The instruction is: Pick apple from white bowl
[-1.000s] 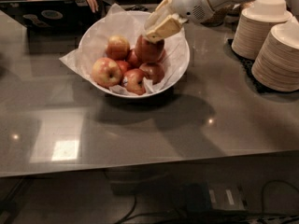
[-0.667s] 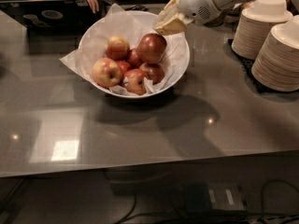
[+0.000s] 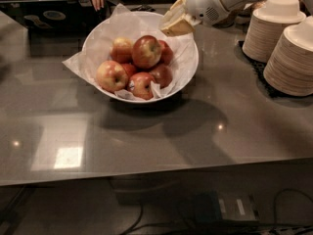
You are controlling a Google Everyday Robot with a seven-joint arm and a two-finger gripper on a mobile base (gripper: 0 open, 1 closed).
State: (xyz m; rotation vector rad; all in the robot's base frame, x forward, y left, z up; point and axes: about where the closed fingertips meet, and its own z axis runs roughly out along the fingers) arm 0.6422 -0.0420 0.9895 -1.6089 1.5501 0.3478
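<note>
Gripper [image 3: 172, 25] poised over far right rim of white bowl [image 3: 190, 65], apart from apple [image 3: 146, 51] topping the heap; spread open.

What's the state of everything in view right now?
apple: on top of the pile in the bowl, not held.
white bowl: upright on the table, paper-lined, holding several apples.
gripper: above the bowl's far right rim, clear of the apple.
paper plates: stacked upside down, right of the bowl.
</note>
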